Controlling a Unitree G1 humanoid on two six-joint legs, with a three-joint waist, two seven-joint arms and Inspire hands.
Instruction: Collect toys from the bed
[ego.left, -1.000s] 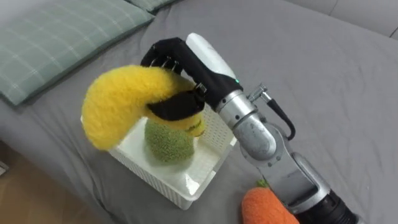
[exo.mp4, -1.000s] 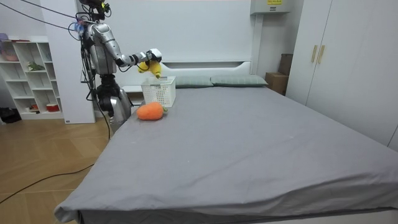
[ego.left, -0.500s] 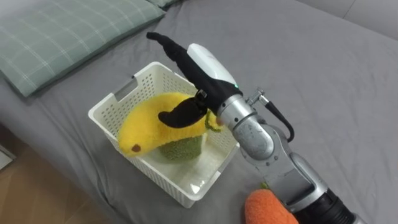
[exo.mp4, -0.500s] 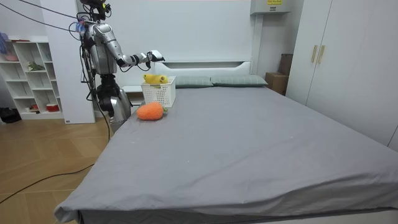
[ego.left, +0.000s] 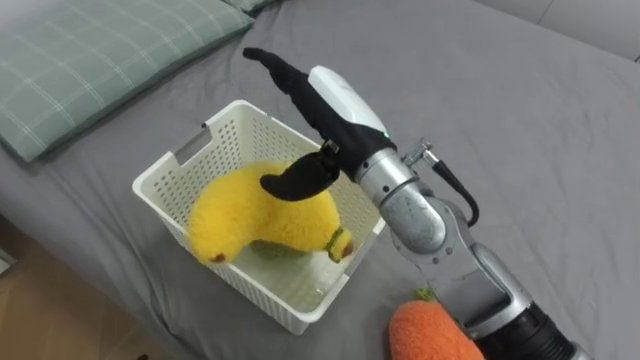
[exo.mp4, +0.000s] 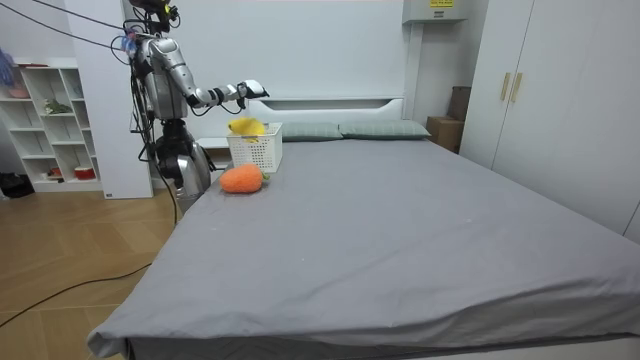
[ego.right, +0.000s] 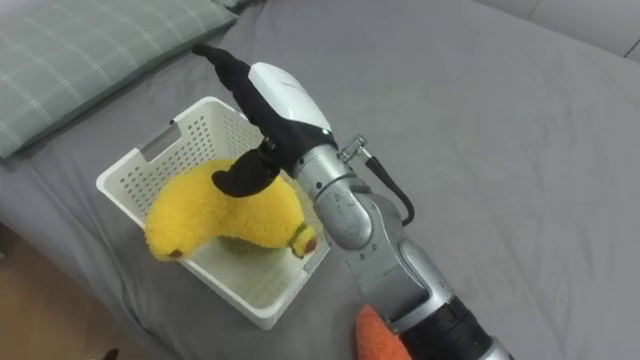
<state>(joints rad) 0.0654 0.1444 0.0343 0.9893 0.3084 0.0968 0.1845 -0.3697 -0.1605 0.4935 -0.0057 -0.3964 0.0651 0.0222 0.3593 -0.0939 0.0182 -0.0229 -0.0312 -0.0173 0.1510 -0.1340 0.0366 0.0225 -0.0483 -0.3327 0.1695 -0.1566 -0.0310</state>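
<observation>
My right hand hangs open over the basket, with the banana inside. Next I'd reach for the carrot by the bed's edge.

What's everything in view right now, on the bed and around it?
white perforated plastic basket: one, white, on the bed's edge near the pillows
yellow plush banana: one, yellow, lying in the basket
green plush toy: one, green, in the basket under the banana, mostly hidden
orange plush carrot: one, orange, on the sheet beside the basket
pale green checked pillows: two, pale green, at the head of the bed
grey bed sheet: one, grey, covering the bed
white shelf unit: one, white, behind the robot
white wardrobe: one, white, at the room view's right
wooden floor: light brown, around the bed
right robot hand: one, black and white, open above the basket
</observation>
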